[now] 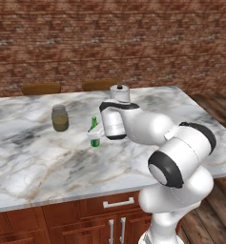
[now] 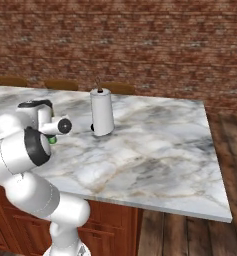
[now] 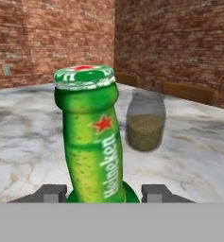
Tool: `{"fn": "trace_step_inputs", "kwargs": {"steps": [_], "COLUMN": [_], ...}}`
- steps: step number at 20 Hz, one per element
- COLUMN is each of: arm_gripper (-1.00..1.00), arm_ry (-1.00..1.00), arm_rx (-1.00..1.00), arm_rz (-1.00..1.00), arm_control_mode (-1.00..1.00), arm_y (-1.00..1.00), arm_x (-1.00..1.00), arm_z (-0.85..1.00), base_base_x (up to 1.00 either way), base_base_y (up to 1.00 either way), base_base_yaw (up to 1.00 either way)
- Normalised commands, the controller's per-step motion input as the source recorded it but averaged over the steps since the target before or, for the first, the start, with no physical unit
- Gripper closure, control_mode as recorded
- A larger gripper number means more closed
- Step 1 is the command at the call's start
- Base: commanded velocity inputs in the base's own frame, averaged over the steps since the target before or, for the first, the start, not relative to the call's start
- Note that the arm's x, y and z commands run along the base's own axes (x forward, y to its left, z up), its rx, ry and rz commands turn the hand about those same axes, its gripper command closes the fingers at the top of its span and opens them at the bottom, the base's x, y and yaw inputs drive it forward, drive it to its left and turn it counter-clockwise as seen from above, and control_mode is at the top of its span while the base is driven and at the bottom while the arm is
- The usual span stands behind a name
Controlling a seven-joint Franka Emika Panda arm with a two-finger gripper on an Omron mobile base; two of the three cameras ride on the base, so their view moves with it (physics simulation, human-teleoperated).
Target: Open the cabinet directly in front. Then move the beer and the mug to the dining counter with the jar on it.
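- Beer (image 3: 92, 142) at frame centre between the gripper (image 3: 104, 193) fingers, half-open, apparently clamped on it.
- Bottle sits low over the counter (image 1: 47, 162), near the jar (image 1: 60, 118).
- Delivery step; next, let go and back away.

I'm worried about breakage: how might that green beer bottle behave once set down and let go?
The beer looks tall, slim and glossy, so it probably tips easily and may slip. On the hard marble dining counter, a fall could crack it, and it would likely roll.
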Motion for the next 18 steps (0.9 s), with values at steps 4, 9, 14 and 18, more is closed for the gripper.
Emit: {"fn": "trace_step_inputs", "kwargs": {"steps": [4, 9, 14, 18], "arm_gripper": [1.0, -1.0, -1.0, -1.0], "arm_ry": [-0.03, 0.0, 0.0, 0.0], "arm_rx": [0.0, 0.0, 0.0, 0.0], "arm_rz": [0.0, 0.0, 0.0, 0.0], "arm_control_mode": [-1.0, -1.0, -1.0, -1.0], "arm_y": [0.0, 0.0, 0.0, 0.0], "arm_x": [0.08, 0.0, 0.0, 0.0], "arm_z": [-0.12, 0.0, 0.0, 0.18], "base_base_x": [0.0, 0.0, 0.0, 0.0], "base_base_y": [0.0, 0.0, 0.0, 0.0], "base_base_yaw": [0.0, 0.0, 0.0, 0.0]}}
